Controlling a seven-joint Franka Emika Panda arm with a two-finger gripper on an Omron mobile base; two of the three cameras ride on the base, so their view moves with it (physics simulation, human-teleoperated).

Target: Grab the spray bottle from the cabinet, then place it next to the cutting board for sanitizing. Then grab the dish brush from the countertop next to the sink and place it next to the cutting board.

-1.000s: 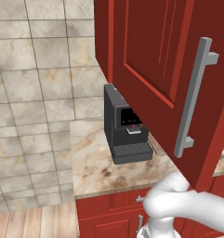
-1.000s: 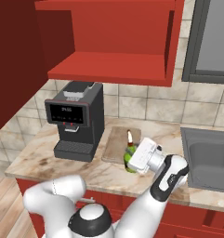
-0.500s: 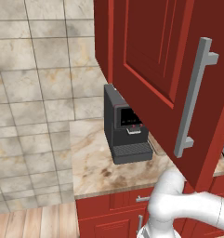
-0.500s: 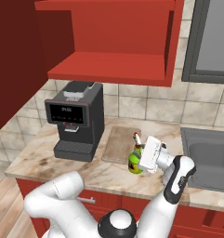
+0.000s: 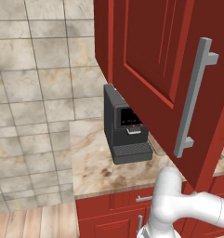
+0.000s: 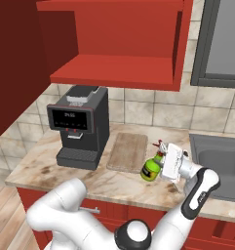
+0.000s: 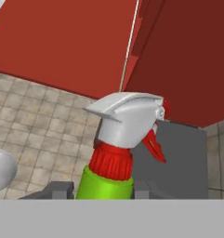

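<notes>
Two dark fingers (image 7: 62,189) of the end effector (image 7: 104,190) are pinching the green body of the spray bottle (image 7: 118,148) between them in the hand view, one on each side, just under its red collar. The bottle's white head and red trigger are standing up in the middle of that view, with the grey coffee machine (image 7: 178,158) behind them at 3 o'clock and red cabinet panels filling the top.

In the right base view the end effector (image 6: 164,165) is holding the spray bottle (image 6: 151,168) tilted, its red nozzle end up toward 1 o'clock, low over the marbled surface (image 6: 114,183). The bottle is hanging just beside the cutting board (image 6: 128,151), off the board's 4 o'clock corner; whether it is touching the surface cannot be told. The arm (image 6: 80,210) is sweeping from the base at 6 o'clock out to 9 o'clock, back under, then up at 4 o'clock, with the wrist bending toward 10 o'clock to reach the bottle. The sink (image 6: 221,163) is lying at 3 o'clock and the coffee machine (image 6: 80,127) at 9 o'clock of the board. The cabinet (image 6: 124,44) is standing open above, its shelf bare.

In the left base view the cabinet door (image 5: 164,69) with its grey bar handle (image 5: 194,97) is swinging out over the surface (image 5: 92,158).
</notes>
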